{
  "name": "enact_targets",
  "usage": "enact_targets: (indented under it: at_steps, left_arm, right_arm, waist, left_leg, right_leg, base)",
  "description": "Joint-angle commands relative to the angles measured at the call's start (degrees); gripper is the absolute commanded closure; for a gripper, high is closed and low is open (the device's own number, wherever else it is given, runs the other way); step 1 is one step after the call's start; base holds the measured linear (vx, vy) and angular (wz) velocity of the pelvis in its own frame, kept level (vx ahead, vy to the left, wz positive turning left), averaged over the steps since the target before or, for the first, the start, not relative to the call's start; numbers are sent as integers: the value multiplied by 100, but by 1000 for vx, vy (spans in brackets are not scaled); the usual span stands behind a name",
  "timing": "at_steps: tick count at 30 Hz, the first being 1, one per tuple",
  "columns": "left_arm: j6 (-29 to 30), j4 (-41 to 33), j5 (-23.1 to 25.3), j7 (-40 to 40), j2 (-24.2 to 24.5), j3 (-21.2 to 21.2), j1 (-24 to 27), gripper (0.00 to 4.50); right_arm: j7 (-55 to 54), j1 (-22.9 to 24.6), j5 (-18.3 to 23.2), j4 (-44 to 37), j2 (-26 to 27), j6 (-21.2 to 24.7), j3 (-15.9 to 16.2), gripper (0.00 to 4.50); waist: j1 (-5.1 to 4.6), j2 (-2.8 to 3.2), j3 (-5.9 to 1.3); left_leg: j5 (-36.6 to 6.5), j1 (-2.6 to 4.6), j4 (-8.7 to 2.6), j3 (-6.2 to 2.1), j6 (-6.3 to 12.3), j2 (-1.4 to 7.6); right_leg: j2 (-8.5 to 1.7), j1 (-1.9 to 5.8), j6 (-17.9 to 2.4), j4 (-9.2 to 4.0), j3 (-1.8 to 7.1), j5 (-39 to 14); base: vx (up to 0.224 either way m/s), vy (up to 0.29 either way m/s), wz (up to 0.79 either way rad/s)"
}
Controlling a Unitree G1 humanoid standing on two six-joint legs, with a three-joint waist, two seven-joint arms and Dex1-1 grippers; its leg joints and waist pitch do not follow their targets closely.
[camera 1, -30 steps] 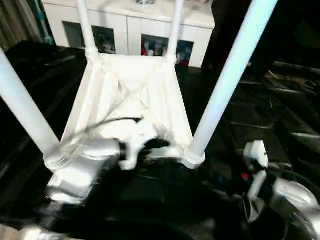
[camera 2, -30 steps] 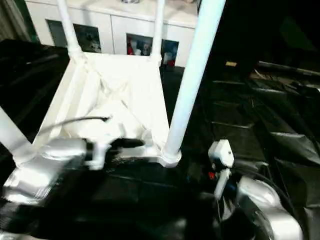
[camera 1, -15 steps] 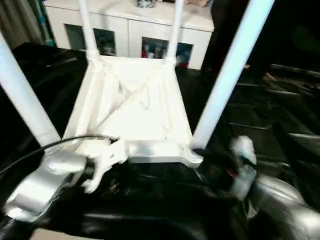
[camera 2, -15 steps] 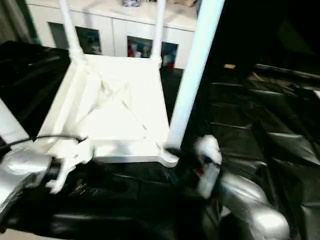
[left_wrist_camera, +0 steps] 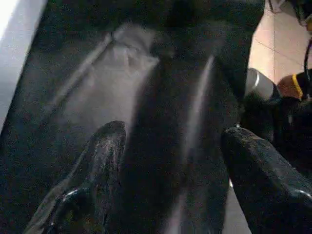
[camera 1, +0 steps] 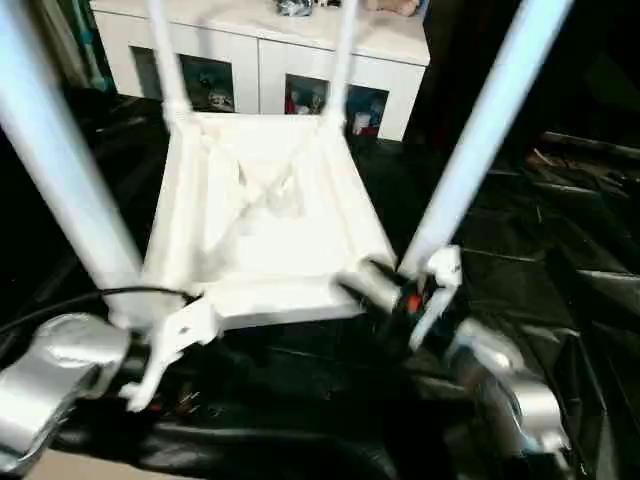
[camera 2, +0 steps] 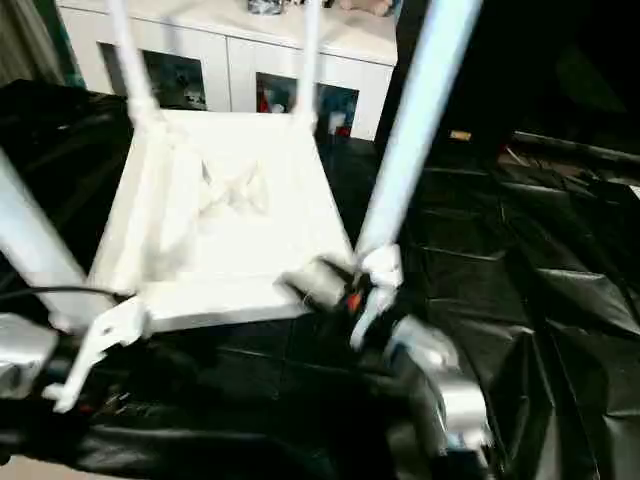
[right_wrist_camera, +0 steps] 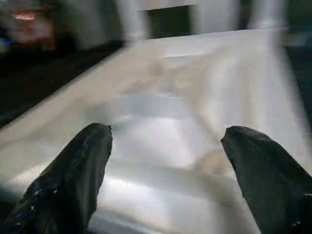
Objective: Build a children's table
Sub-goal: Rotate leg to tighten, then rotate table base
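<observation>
On the left, the left gripper (left_wrist_camera: 165,161) hangs over the black cloth (camera 1: 560,250) of the big work table, just off the near left corner of the little white table (camera 1: 265,215). Its two black fingers (left_wrist_camera: 105,156) are spread apart and hold nothing.

In the middle, the little table lies upside down on the black cloth. Its flat top is down and its ribbed underside faces up. Its long side runs away from the robot, toward the white cabinet (camera 1: 265,45) at the back. Four white legs stand in the round corner holes and point up. The near left leg (camera 1: 60,160) and the near right leg (camera 1: 490,125) look thick and lean outward. The two far legs (camera 1: 165,55) look thin.

On the right, the right gripper (right_wrist_camera: 165,161) is at the near right corner, just beside the near right leg. Its fingers (right_wrist_camera: 263,165) are wide apart over the white underside and grip nothing.
</observation>
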Motion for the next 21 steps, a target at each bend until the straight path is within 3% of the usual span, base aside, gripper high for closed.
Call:
enact_targets:
  at_steps: [1, 4, 7, 14, 15, 16, 17, 18, 21]
  left_arm:
    - [-117, -122, -23, -58, 65, 79, 44, 100]
    - [-290, -168, -31, -82, 245, 91, 255, 100]
    - [-429, -198, -45, -115, 324, 169, 389, 100]
    - [-552, -102, -189, -24, 399, 634, 548, 100]
    - [-601, 0, -269, 2, 407, 840, 551, 100]
    - [-729, 240, -406, 87, 353, 1133, 467, 100]
    - [-803, 399, -475, 140, 285, 1269, 375, 100]
    - [-824, 522, -538, 190, 216, 1357, 277, 100]
    - [-466, 771, -772, 213, 163, 1505, 22, 100]
  right_arm:
    - [-308, -54, -172, 187, -64, -151, -215, 51]
    - [-787, -277, -323, 672, -74, -450, -473, 51]
    - [-962, -423, -350, 920, -69, -606, -627, 51]
    - [-836, -434, -394, 1001, -115, -747, -626, 51]
    - [-688, -378, -365, 929, -157, -745, -573, 51]
    - [-429, -261, -389, 805, -231, -745, -447, 51]
    - [-296, -183, -431, 724, -278, -728, -362, 51]
    - [-180, -101, -458, 636, -328, -683, -281, 51]
    - [148, 189, -514, 334, -482, -601, -59, 51]
  waist:
    - [-30, 129, -228]
    - [-68, 116, -222]
    - [-46, 126, -220]
    - [-74, 118, -234]
    - [-83, 83, -220]
    - [-78, 104, -221]
    - [-81, 69, -211]
    - [-69, 90, -213]
    - [-40, 73, -204]
  left_leg:
    - [-1444, 152, -495, -111, -295, 231]
    - [-1416, 129, -493, -110, -285, 221]
    - [-1462, 151, -482, -97, -278, 226]
    - [-1319, 128, -465, -100, -229, 217]
    - [-1320, 112, -467, -96, -191, 213]
    - [-1357, 125, -464, -97, -172, 213]
    - [-1355, 110, -461, -95, -128, 207]
    - [-1361, 125, -459, -93, -125, 212]
    - [-1375, 149, -474, -99, -146, 228]
  right_leg:
    - [-316, 96, -870, -395, 260, -1140]
    - [-301, 100, -875, -378, 254, -1049]
    - [-298, 81, -853, -384, 262, -1093]
    - [-288, 119, -909, -341, 252, -756]
    - [-280, 125, -909, -352, 251, -770]
    - [-284, 119, -916, -355, 252, -836]
    - [-273, 128, -920, -363, 250, -851]
    - [-279, 121, -927, -366, 251, -852]
    - [-276, 108, -976, -350, 242, -811]
  base:
    - [0, 0, 0]
    - [0, 0, 0]
    - [0, 0, 0]
    - [0, 0, 0]
    - [0, 0, 0]
    - [0, 0, 0]
    - [0, 0, 0]
    - [0, 0, 0]
    - [0, 0, 0]
